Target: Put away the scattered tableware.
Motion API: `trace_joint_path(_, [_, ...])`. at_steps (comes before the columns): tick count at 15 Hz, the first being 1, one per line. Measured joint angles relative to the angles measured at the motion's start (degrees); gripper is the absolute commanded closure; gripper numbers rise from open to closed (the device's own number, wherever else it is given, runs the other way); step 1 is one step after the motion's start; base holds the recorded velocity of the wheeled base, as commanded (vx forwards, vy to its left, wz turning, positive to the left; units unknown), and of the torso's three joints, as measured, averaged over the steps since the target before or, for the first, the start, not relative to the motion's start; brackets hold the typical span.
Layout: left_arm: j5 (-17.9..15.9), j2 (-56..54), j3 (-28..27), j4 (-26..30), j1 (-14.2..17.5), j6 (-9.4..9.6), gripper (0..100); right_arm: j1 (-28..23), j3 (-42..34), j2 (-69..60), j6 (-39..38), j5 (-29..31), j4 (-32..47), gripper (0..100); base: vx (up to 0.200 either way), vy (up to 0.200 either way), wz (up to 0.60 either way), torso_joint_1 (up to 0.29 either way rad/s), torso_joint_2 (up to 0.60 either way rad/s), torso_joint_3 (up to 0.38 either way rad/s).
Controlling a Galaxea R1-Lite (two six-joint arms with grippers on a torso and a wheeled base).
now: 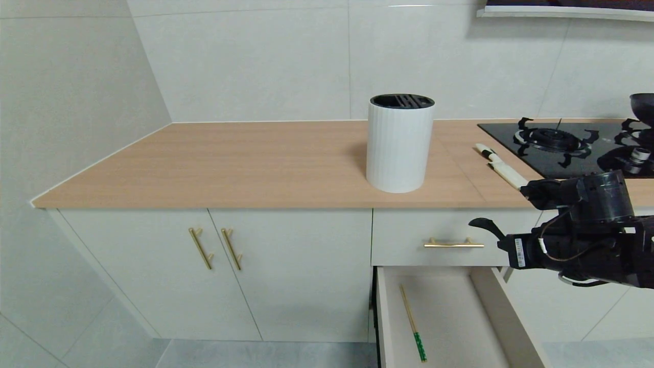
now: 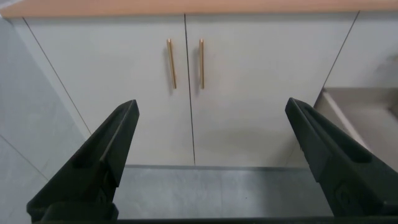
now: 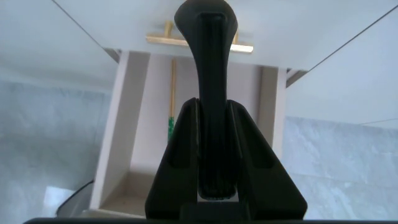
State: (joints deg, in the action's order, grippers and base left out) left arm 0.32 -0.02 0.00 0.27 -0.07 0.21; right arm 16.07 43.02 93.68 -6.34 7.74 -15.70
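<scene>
Chopsticks (image 1: 412,323) in open drawer (image 1: 460,317), wooden countertop (image 1: 230,163)

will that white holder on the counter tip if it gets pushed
Pushed low, the holder likely slides: it stands upright on a broad flat base on the smooth counter. Pushed near its black slotted top it could tip, being taller than wide. Its ribbed wall should be less slippery to grasp.

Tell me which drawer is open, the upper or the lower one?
The lower drawer is pulled out, with chopsticks lying inside; the upper drawer, with the gold handle, is shut.
</scene>
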Motion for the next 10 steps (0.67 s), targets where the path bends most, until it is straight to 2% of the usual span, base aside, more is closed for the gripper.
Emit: trace_joint_path(10, [0.0,0.0,0.0,-0.02,0.0,0.0,0,0.0,-0.44,1.02,0.1,-0.02,-0.28,100,0.0,0.0,0.0,-0.169,0.47,0.294])
